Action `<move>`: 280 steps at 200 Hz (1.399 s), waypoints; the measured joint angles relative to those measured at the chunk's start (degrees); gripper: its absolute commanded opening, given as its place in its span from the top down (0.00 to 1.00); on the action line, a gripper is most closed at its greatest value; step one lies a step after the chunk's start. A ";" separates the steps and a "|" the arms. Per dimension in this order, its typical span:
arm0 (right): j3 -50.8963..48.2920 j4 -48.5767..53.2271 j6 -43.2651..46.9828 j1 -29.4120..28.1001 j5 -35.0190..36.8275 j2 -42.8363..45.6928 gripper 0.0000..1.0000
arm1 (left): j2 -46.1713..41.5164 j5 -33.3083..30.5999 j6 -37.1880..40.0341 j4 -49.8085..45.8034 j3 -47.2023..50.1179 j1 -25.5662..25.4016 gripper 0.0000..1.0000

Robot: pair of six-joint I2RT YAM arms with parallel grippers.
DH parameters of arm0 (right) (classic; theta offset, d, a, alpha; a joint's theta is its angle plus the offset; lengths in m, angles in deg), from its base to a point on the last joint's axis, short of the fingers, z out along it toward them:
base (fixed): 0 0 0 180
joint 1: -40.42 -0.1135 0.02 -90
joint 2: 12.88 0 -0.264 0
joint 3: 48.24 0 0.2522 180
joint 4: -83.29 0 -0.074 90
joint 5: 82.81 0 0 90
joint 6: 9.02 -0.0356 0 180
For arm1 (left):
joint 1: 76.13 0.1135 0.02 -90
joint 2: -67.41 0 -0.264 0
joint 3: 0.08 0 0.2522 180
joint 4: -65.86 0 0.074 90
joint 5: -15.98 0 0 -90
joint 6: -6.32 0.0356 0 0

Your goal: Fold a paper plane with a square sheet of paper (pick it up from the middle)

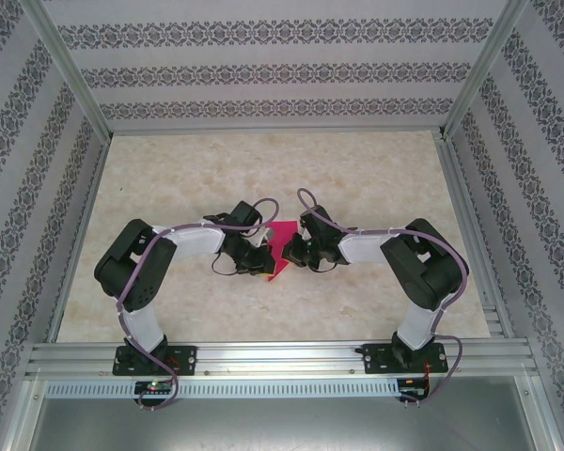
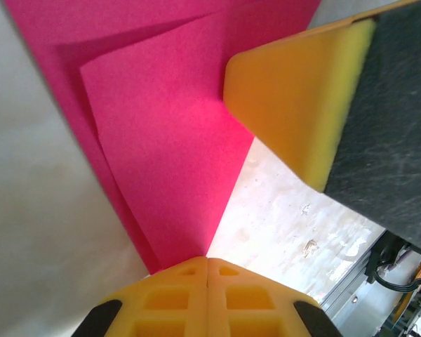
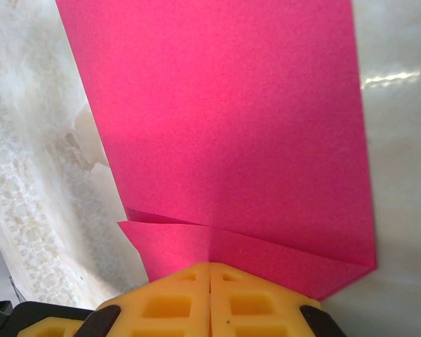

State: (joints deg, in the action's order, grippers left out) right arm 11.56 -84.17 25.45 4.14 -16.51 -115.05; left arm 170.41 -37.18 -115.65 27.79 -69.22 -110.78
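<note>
Item: square sheet of paper (image 1: 279,254), magenta, partly folded, at the middle of the table (image 1: 357,188) between both arms. Jaws of left gripper (image 2: 208,261) and right gripper (image 3: 210,265) each clamp one edge. Risk we note: opposing pulls may tear it or skew the crease.

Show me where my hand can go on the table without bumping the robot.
Bare: the far half of the table, up to the back wall, and the near strip between the left base and right base. Crowded: the middle, where the left claw and right claw both pinch the paper.
</note>
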 measured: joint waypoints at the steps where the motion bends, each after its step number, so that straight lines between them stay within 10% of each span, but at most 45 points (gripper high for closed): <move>1: 0.00 0.00 0.00 0.00 0.00 0.00 0.92 | 0.00 0.00 -0.02 0.00 0.00 0.00 0.94; 280: 0.74 0.02 0.20 0.42 -1.51 -0.98 0.92 | -1.31 -4.85 -2.01 6.05 3.80 -1.77 0.93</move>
State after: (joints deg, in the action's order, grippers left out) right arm 12.31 -84.14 25.65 4.56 -18.02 -116.04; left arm 169.10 -42.03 -117.66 33.84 -65.41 -112.55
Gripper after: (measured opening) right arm 0.076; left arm 0.072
